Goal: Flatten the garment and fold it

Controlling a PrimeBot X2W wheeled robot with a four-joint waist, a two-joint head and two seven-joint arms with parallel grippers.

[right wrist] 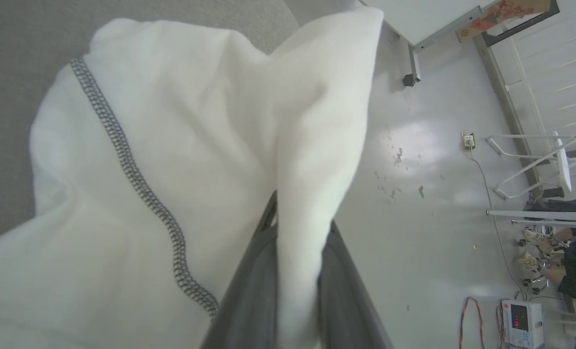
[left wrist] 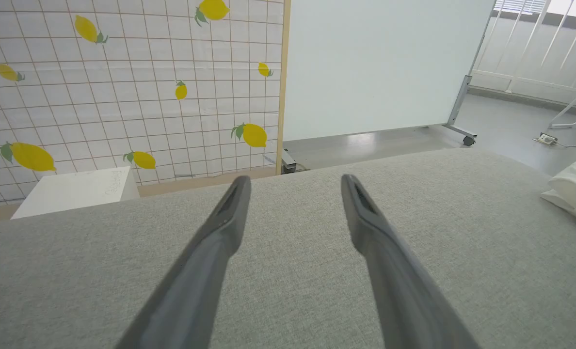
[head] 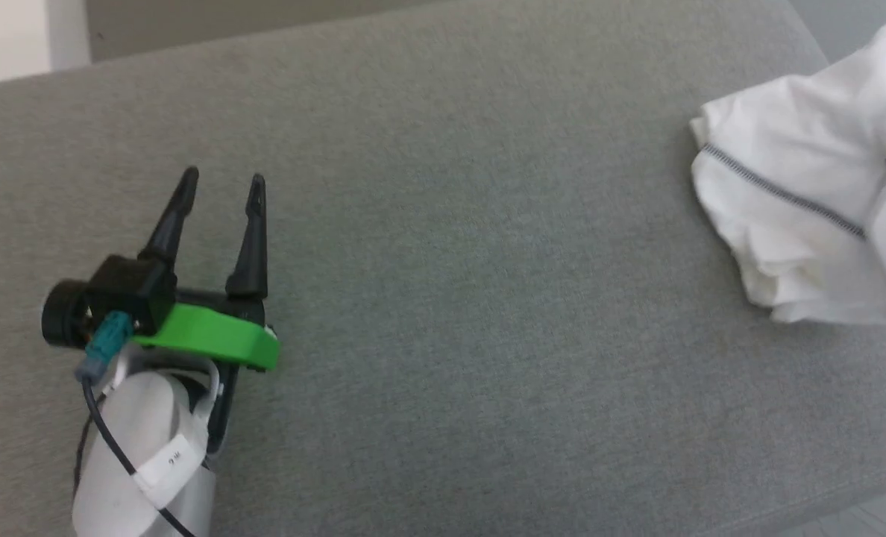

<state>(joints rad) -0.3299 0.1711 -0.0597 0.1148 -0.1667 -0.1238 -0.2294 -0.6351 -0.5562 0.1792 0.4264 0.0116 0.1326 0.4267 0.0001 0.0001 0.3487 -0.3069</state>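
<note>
Early days: the garment (head: 786,201) sits bunched around the right gripper (right wrist: 297,228), which seems clamped on a raised fold. The left gripper (head: 223,186) is spread, empty and well apart. Flattening and folding are all ahead.

The white garment (head: 786,194) lies bunched, grey stitched seam showing. A fold is pinched in the right gripper (right wrist: 301,232).

2 black fingers (head: 168,224), green bracket (head: 212,339), white forearm (head: 145,455), black cable (head: 106,438).

Garment (head: 786,224) well right of left claw (head: 223,177)
</note>
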